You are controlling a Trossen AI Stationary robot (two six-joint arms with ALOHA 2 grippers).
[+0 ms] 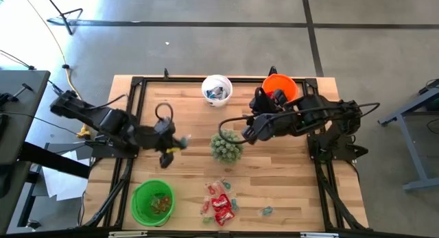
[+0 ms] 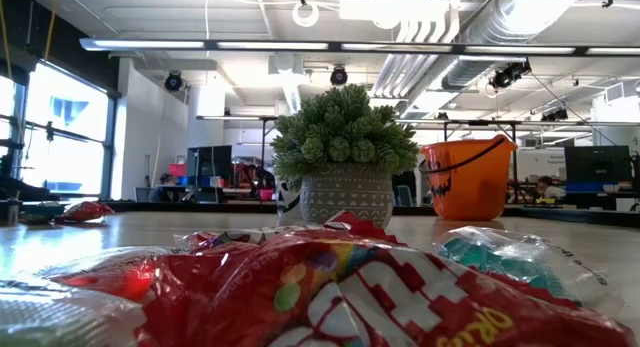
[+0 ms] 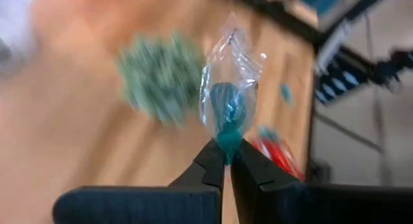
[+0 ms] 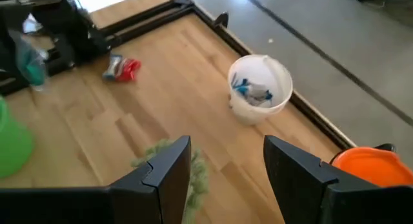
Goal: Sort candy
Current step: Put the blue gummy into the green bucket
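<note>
The left gripper [image 3: 227,161] pinches a clear-wrapped teal candy [image 3: 227,111] by its twisted end, held above the wooden table [image 1: 185,190] left of centre. It should probably travel level to the white bucket [image 1: 217,88], which holds similar wrappers, and release only once above the rim. The right gripper [image 4: 227,164], fingers apart and empty, hovers by the spiky plant [image 1: 226,146]. Loose candy [image 1: 219,202] lies near the front edge beside the green bucket [image 1: 152,202]; the orange bucket [image 1: 280,87] sits at the back. Beyond is an open workshop.
</note>
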